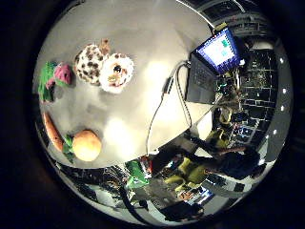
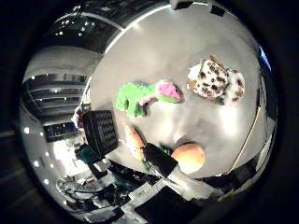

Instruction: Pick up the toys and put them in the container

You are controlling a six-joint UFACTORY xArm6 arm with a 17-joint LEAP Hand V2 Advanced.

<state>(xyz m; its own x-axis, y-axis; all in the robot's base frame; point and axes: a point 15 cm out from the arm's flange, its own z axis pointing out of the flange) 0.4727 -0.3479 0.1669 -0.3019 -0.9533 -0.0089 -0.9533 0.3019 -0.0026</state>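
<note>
Several toys lie on a grey table (image 1: 143,38), seen from well above by my hand. A spotted white and brown plush dog (image 1: 105,67) lies near the middle. A green and pink plush toy (image 1: 54,78) lies beside it. An orange round fruit toy (image 1: 87,145) and a carrot toy (image 1: 53,132) lie together near the table's edge. The right thumb side palm view shows the dog (image 2: 215,80), the green and pink plush (image 2: 145,95), the fruit (image 2: 189,157) and the carrot (image 2: 136,140). A black box-like thing (image 2: 101,132) stands at the table's edge near the carrot.
An open laptop (image 1: 217,51) with a lit screen stands on the table to one side of the dog. Cluttered shelves and equipment (image 1: 191,172) surround the table beyond its edges.
</note>
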